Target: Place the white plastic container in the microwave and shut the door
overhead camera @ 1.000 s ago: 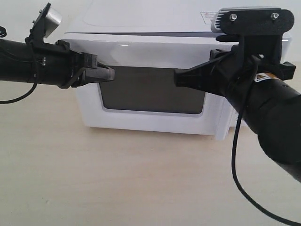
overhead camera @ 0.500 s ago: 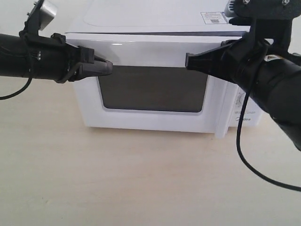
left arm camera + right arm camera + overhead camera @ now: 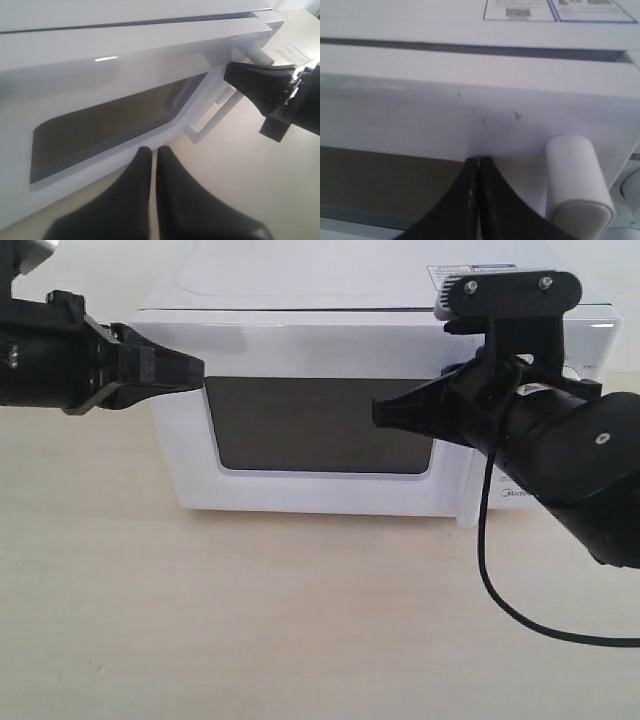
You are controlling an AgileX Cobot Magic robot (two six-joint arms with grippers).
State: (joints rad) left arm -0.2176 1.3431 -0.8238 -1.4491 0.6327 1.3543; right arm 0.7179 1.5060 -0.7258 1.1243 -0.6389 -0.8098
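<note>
The white microwave stands on the table with its door still slightly ajar, dark window facing me. The white plastic container is out of view in every frame. My left gripper is shut and empty, hovering off the door's left upper corner; the left wrist view shows its tips apart from the door. My right gripper is shut too. Its tips rest at the door's white frame, just beside the vertical handle.
Pale wooden tabletop spreads in front of the microwave. The right arm's bulk and a black cable cover the control panel and most of the handle. Stickers sit on the microwave's top.
My left gripper has drawn back to the left, off the window area. The right gripper rose half a second ago and has since dropped and shifted left along the door front.
</note>
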